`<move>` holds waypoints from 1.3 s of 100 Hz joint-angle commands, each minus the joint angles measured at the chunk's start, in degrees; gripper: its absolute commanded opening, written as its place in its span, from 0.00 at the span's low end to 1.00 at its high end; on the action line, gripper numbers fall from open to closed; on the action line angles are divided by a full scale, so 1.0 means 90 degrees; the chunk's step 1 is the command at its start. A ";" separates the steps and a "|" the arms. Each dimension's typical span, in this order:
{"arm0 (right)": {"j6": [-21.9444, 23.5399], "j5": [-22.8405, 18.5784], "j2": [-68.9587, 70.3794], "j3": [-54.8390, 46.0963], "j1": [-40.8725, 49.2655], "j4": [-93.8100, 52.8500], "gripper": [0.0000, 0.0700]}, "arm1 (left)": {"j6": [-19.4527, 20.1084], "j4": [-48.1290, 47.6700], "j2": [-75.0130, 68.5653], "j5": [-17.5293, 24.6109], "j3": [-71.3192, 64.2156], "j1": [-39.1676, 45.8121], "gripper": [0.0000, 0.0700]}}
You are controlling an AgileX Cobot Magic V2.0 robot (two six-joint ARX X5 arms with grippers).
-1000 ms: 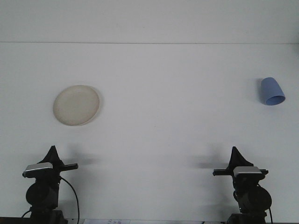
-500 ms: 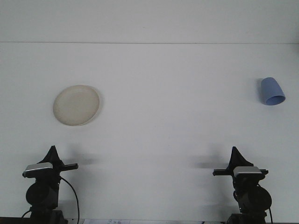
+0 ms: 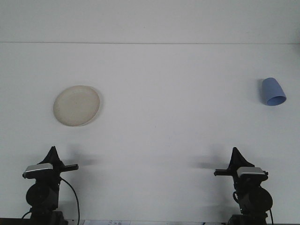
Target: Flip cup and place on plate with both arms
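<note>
Looking at it, the small blue plastic cup lies tipped at far right, well ahead of the right gripper; can't tell the fingers' state on either. Round cream plate sits far left.

We see a plain white table filling most of the view. Its far edge meets a white wall.

White table bears cream plate and blue cup.
</note>
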 commanded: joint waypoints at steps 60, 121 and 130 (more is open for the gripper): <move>-0.0262 0.1122 0.2307 0.3859 -0.0002 -0.1367 0.65 | 0.0053 0.0083 -0.0015 -0.0012 -0.0124 -0.0002 0.02; -0.1392 0.1275 0.5865 0.5034 -0.1865 -0.0362 0.84 | 0.0053 0.0083 -0.0015 -0.0012 -0.0124 -0.0002 0.02; -0.1401 0.0911 0.6547 0.5037 -0.2348 -0.0022 0.84 | 0.0053 0.0083 -0.0015 -0.0012 -0.0124 -0.0002 0.02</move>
